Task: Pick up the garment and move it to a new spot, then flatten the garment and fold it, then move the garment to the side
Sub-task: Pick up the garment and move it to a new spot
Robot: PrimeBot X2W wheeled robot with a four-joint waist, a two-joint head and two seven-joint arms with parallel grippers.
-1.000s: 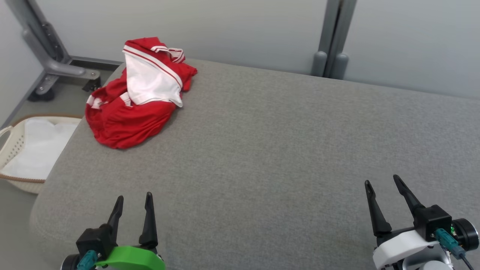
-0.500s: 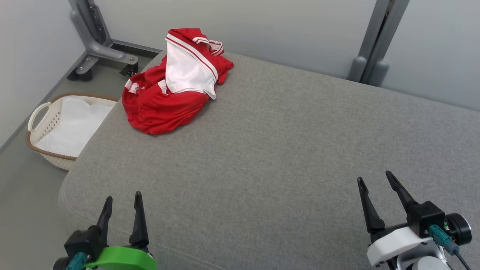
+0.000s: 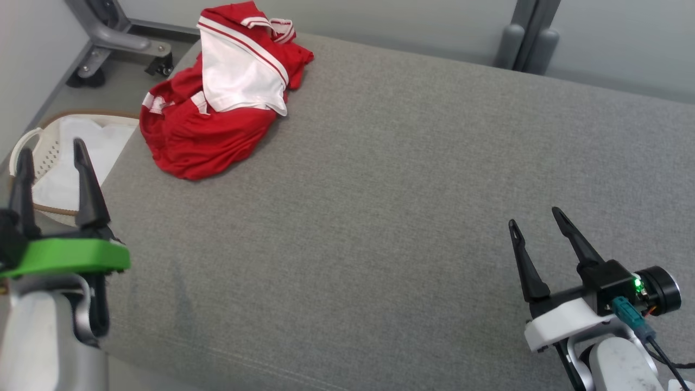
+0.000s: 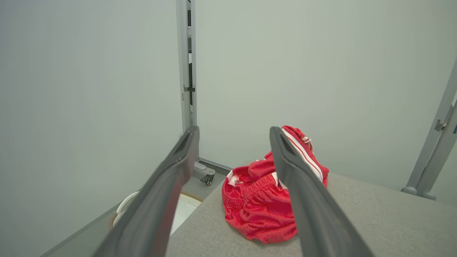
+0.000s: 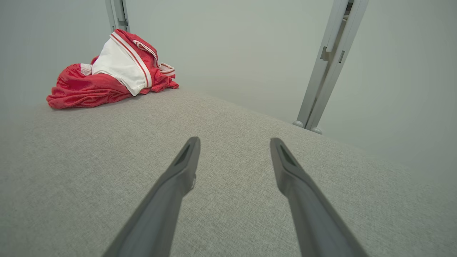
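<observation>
At the far left corner of the desk: the garment point(image 3: 212, 108), red sportswear with a white panel and white stripes, lies crumpled in a heap. Its left side reaches the rim of the grey fabric-topped desk point(image 3: 380, 190).
Below that corner: a pale basket point(image 3: 92, 114) with white cloth in it stands on the floor.
Left gripper point(image 3: 51, 147): raised at the desk's left edge, fingers spread wide with nothing between them. It points toward the heap but is well short of it.
Right gripper point(image 3: 534, 216): low over bare desk at the near right, fingers wide apart, empty, well apart from the garment.
Stage: the pick-up looks not yet begun; this reads as the reach.
Handling: probably thin, light and soft, perhaps a little slick. It should drape and sag when lifted, and the layers may slide over one another.
Where to hold: the gathered red band facing the left gripper, or the striped trim, looks thicker and should pinch more surely than the loose white panel.
Risk: a shallow pinch may lift one layer only, and the edge at the rim could slide toward the basket.
</observation>
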